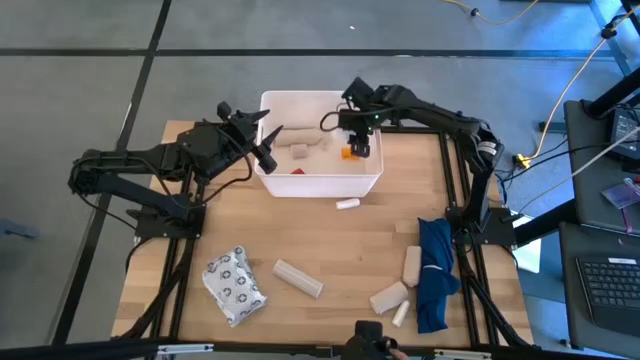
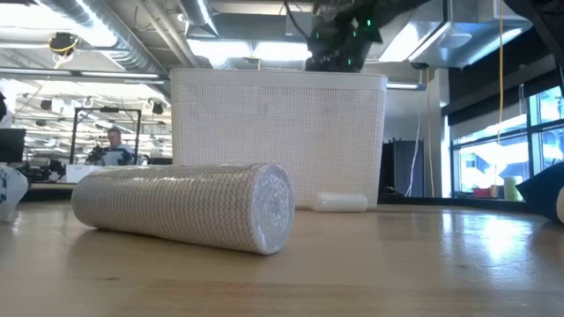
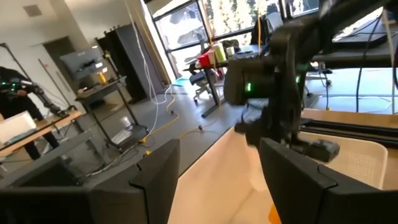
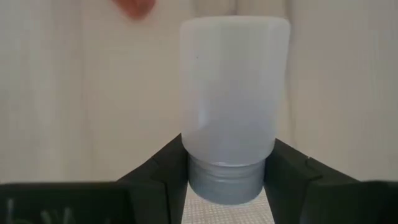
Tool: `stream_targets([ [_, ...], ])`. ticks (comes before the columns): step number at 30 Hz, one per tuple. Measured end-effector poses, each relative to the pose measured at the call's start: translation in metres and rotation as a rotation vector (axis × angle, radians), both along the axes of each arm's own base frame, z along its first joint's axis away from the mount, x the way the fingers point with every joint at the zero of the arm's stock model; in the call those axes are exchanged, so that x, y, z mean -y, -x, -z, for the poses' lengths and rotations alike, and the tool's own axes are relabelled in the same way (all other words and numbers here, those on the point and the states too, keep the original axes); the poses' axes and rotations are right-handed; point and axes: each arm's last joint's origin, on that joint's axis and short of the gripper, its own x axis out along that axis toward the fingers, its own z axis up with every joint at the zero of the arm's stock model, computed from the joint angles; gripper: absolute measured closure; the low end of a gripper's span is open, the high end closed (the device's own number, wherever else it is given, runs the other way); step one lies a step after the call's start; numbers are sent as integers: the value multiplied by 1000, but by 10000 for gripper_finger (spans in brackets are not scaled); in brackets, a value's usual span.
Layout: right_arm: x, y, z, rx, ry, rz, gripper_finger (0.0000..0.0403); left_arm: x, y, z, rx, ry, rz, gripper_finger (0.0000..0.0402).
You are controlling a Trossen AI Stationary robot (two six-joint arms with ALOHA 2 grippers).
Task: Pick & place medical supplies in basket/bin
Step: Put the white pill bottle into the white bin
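The white bin [image 1: 372,178] stands at the table's far middle; a beige roll [image 1: 299,151] and a small red thing [image 1: 297,170] lie inside. My right gripper [image 1: 358,143] hangs over the bin's right part, shut on a tiny whitish bottle [image 1: 349,153]. My left gripper [image 1: 264,148] hovers open at the bin's left wall, touching nothing. On the table lie a beige roll [image 1: 298,278], a grey ring-patterned packet [image 1: 234,285], a small white tube [image 1: 347,204], and more rolls [image 1: 412,262] beside the blue cloth. My right gripper pinches the little bottle between its two fingers [image 4: 165,171] at the narrow grey part [image 4: 224,183] just behind the wide whitish end [image 4: 235,87]. The fingers point down from above. The bottle is lifted clear, over the bin's inside.
A long dark-blue cloth [image 1: 435,272] lies at the table's right edge, with a beige roll [image 1: 389,297] and a white tube [image 1: 401,313] beside it. In the low view a big roll [image 2: 185,207] lies before the bin [image 2: 278,141]. Bare wood shows in the middle.
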Motion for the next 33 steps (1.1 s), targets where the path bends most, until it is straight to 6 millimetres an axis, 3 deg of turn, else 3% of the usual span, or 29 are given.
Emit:
stream_targets([
  [8,-2,1,39,-90,79,-10,243,-4,0,0,4,3,-16,187],
  [23,0,-2,103,-267,40,-26,235,-12,1,0,9,10,-29,187],
  [29,2,-5,110,-277,43,-24,233,-12,1,2,26,46,-36,187],
  [33,3,-5,111,-289,70,-14,232,-11,2,13,-49,98,-5,187],
])
